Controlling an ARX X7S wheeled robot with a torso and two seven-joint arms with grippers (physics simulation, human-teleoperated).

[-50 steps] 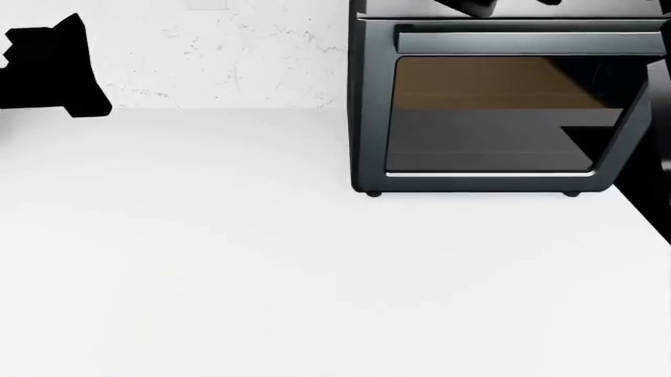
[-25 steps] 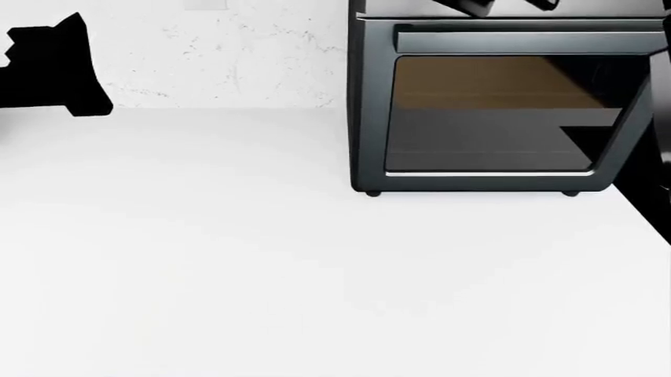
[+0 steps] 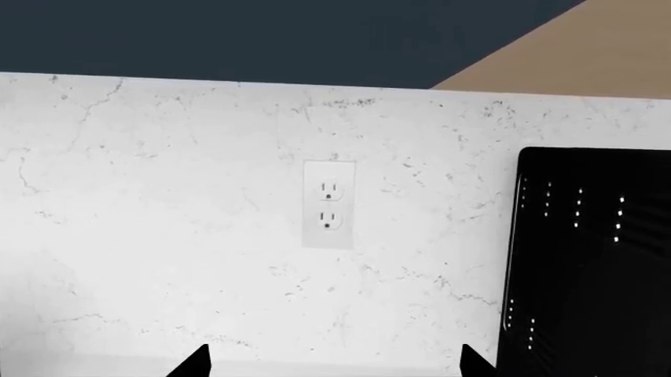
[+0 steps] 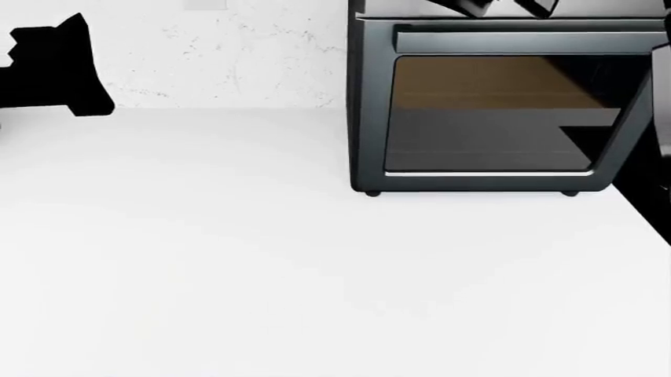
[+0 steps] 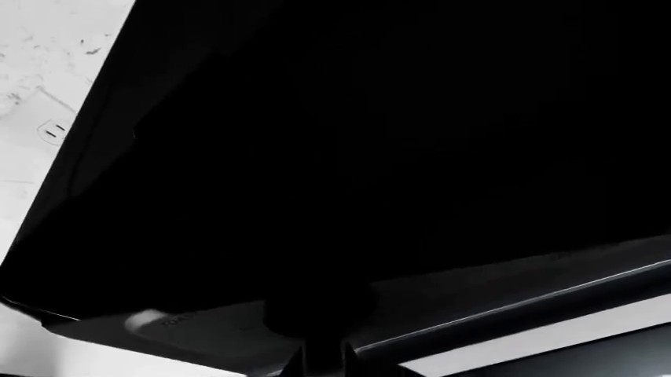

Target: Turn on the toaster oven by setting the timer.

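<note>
The toaster oven [image 4: 493, 118], dark grey with a glass door and a bar handle [image 4: 524, 41], stands at the back right of the white counter [image 4: 262, 267]. Black parts of my right gripper [image 4: 472, 6] show at the top edge of the head view, above the handle. In the right wrist view its fingers [image 5: 320, 355] look shut together, their tips against a dark round knob [image 5: 320, 305] on the oven's front strip. That view is very dark. My left gripper [image 4: 58, 67] hovers far left of the oven, open and empty, with its fingertips [image 3: 194, 365] apart.
A marbled white wall with a double socket [image 3: 328, 204] runs behind the counter. The oven's vented black side [image 3: 587, 267] shows in the left wrist view. My right arm [image 4: 661, 110] crosses the right edge of the head view.
The right gripper's black parts at the oven's top have shifted slightly. The left gripper has barely drifted. The oven has not moved.
</note>
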